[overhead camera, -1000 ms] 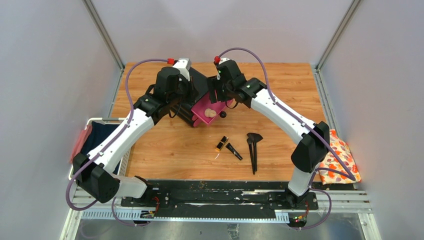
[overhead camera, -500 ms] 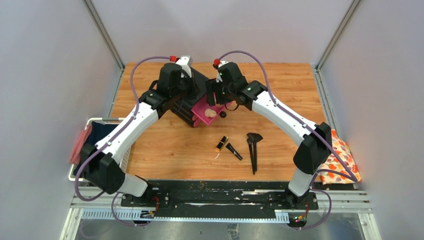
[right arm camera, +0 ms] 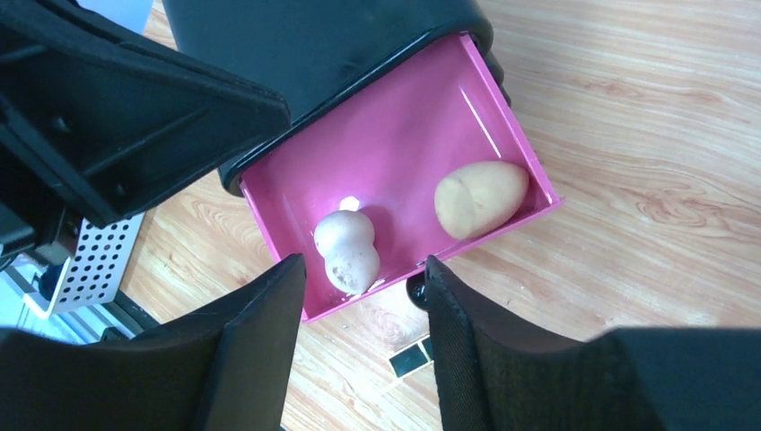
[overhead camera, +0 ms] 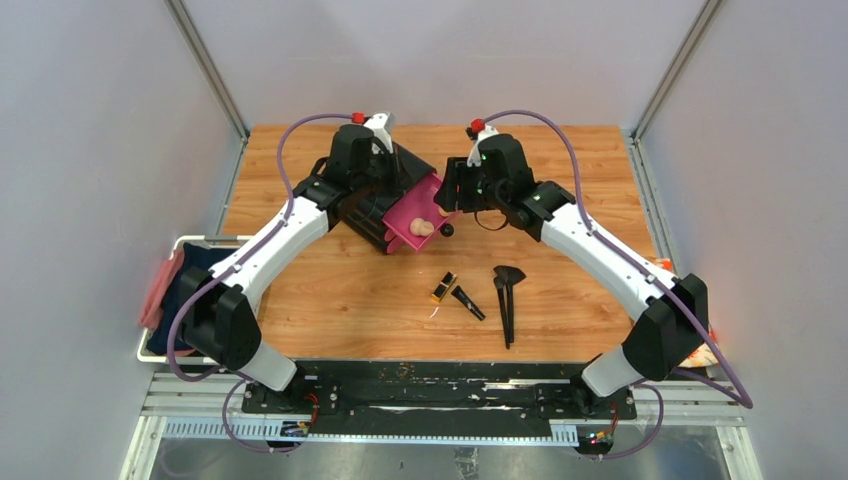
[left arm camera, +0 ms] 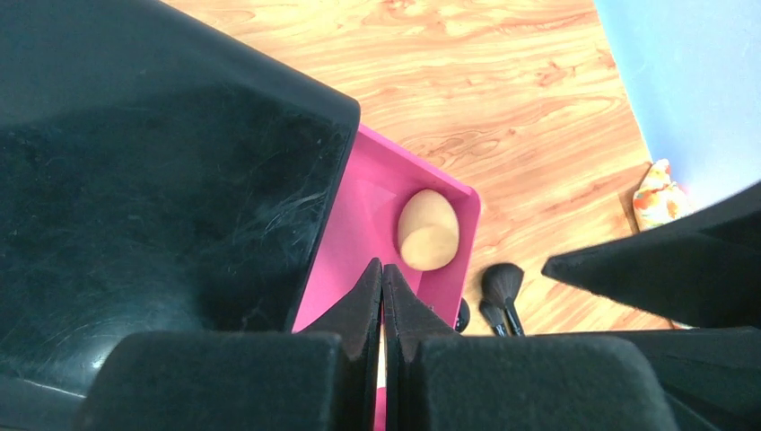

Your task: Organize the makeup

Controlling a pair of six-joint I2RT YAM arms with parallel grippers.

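**Top view.** Black box (overhead camera: 368,232) at far centre of tabletop (overhead camera: 330,290), pink drawer (overhead camera: 408,218) open toward near right, knob (overhead camera: 447,230) at its front. One sponge (overhead camera: 424,228) visible inside, by the front wall. Left fingers (overhead camera: 392,200) over the box-and-drawer junction, right fingers (overhead camera: 452,192) just right of the drawer. Open or closed: cannot tell from here. Case (overhead camera: 444,287), tube (overhead camera: 467,302) and brushes (overhead camera: 508,300) loose on the tabletop nearer the bases, well apart from both sets of fingers. Basket (overhead camera: 170,300) at left edge.

**Left wrist.** Left fingers (left arm camera: 381,301) pressed together, nothing between them, tips above the drawer (left arm camera: 368,206) floor. Sponge (left arm camera: 428,230) just beyond the tips and slightly right, in the drawer's front corner, not touching them. Box (left arm camera: 161,180) to the left. Brushes (left arm camera: 501,285) past the drawer; cloth (left arm camera: 658,184) far right.

**Right wrist.** Right fingers (right arm camera: 269,332) about half open, empty, above the drawer (right arm camera: 404,135) front. Two sponges inside, apart from each other:
- pale waisted one (right arm camera: 345,250) between the fingers, at the front wall
- tan egg-shaped one (right arm camera: 480,197) in the front corner

Knob (right arm camera: 415,289) and part of the case (right arm camera: 408,359) in the gap.
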